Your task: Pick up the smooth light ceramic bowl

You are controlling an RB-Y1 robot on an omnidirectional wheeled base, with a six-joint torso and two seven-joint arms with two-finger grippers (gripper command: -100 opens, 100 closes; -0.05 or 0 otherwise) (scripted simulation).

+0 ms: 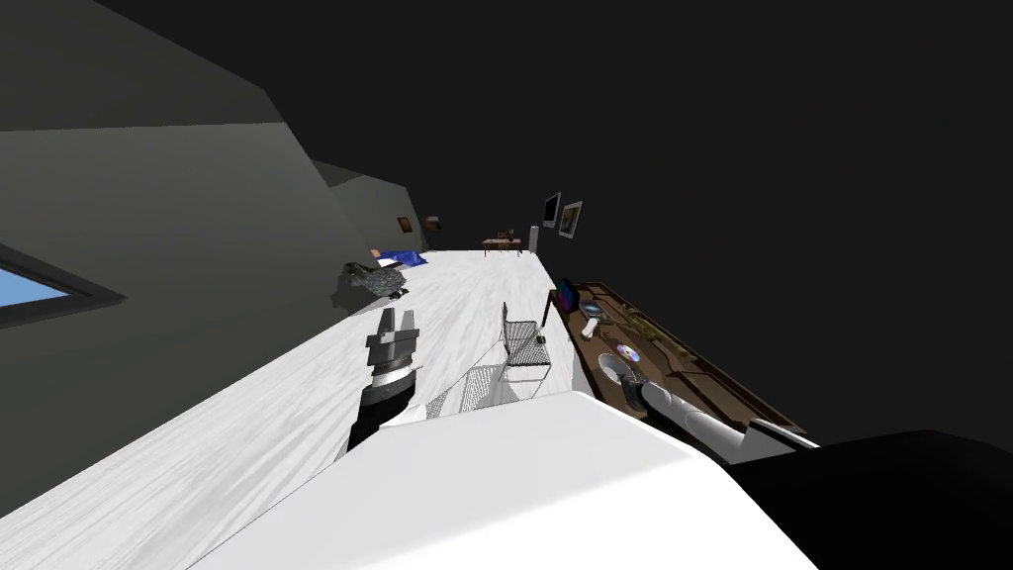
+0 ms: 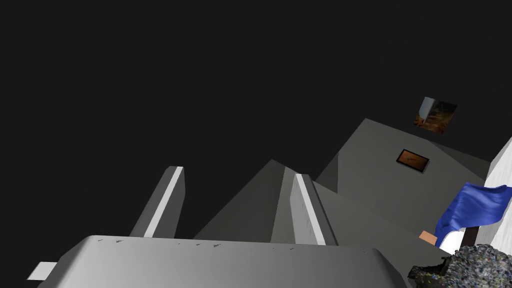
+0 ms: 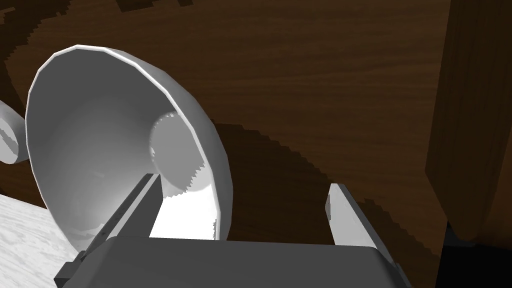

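One white bowl (image 3: 90,140) is noted on the dark wooden table (image 3: 325,90), its wall straddled by the right gripper (image 3: 242,182), jaws wide, one finger inside; left gripper (image 2: 237,171) spread wide, nothing held.

The bowl (image 1: 609,368) sits on the desk (image 1: 594,352) at one o'clock, the disc (image 1: 627,352) just behind it and the wire chair (image 1: 522,346) at twelve.

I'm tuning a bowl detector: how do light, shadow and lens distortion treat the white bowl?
Right wrist view: the smooth white bowl shades grey inside, with a blown-out bright patch; a jagged-edged shadow falls on the dark brown wooden tabletop. Head view: the wide lens slants the whole scene.
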